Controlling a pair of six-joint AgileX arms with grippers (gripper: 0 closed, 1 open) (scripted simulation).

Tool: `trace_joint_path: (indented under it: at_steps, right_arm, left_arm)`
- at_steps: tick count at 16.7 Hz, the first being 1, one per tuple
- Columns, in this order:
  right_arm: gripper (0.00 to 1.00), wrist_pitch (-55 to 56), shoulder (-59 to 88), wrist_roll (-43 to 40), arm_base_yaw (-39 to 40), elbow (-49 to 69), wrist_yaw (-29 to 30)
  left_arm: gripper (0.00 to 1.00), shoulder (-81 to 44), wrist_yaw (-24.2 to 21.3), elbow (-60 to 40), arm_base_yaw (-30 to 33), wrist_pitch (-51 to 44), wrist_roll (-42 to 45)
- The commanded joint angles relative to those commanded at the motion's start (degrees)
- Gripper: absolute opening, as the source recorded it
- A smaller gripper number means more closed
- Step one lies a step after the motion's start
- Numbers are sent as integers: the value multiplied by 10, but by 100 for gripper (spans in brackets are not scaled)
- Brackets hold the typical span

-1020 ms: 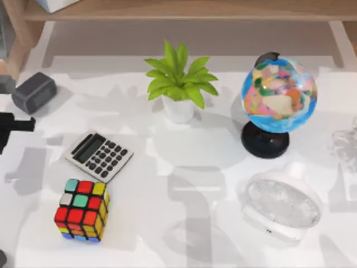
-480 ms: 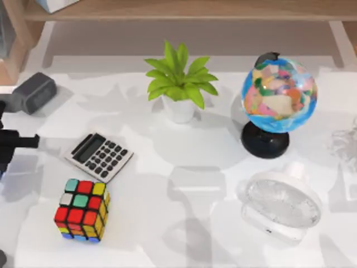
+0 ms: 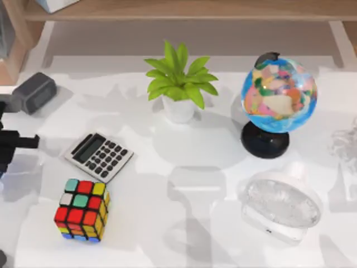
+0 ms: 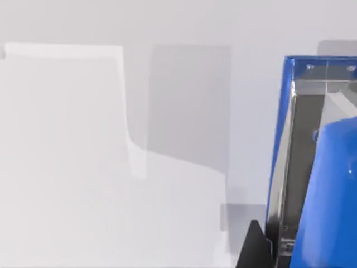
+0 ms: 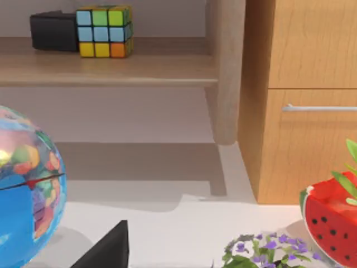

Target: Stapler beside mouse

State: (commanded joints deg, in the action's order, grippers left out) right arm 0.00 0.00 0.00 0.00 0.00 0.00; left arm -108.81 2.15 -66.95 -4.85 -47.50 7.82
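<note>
Stapler (image 4: 329, 184), one; cubes, two.

Left arm's end effector (image 3: 12, 142) at the table's left edge, right arm parked off to the right

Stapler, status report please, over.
Left tool at table's left edge, beside calculator. Blue stapler close under left wrist camera, not gripped that I can see. No mouse seen.
</note>
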Motion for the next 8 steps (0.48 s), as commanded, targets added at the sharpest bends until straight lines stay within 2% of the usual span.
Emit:
trace_joint_path:
  at_steps: [8]
  right_arm:
    - [100,0,0,0,0,0,0]
  left_arm:
    - [98,0,0,0,0,0,0]
